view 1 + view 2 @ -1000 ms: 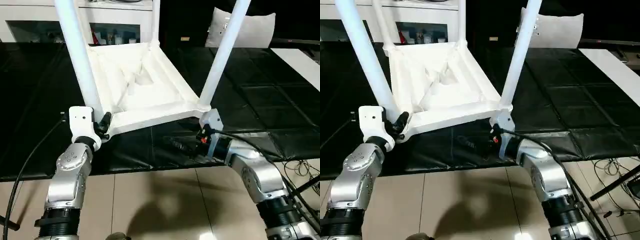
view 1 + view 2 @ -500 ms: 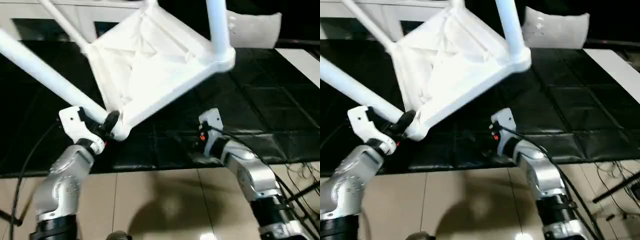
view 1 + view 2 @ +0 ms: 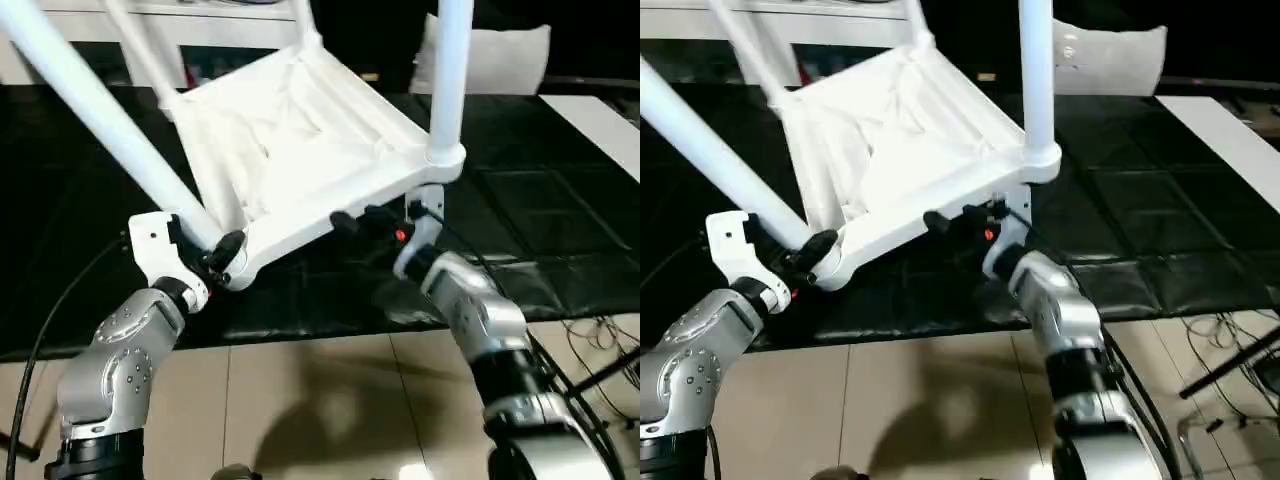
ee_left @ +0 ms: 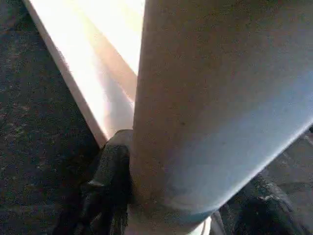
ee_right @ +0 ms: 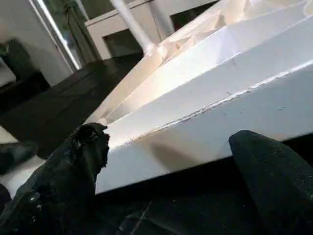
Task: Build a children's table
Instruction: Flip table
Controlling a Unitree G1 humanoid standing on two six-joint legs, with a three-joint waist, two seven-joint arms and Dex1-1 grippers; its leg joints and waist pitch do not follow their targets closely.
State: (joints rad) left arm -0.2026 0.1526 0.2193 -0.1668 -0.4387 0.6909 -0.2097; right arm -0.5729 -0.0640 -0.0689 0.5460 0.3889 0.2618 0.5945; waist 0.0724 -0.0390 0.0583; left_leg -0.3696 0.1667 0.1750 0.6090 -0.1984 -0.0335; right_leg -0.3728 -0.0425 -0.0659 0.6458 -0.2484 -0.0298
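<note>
The children's table [image 3: 300,150] lies upside down and tilted over the black bench [image 3: 560,200], its near left leg [image 3: 110,120] held by the left gripper [image 3: 215,255], while the right gripper [image 3: 365,220] waits wide open at the near edge.

All-white children's table [image 3: 300,150], black-fingered left tool [image 3: 215,258], black mat [image 3: 560,200].

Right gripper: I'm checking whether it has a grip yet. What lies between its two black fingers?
In the right wrist view, the near edge of the white plastic children's table top runs between the open right gripper's fingers, which flank it.
</note>
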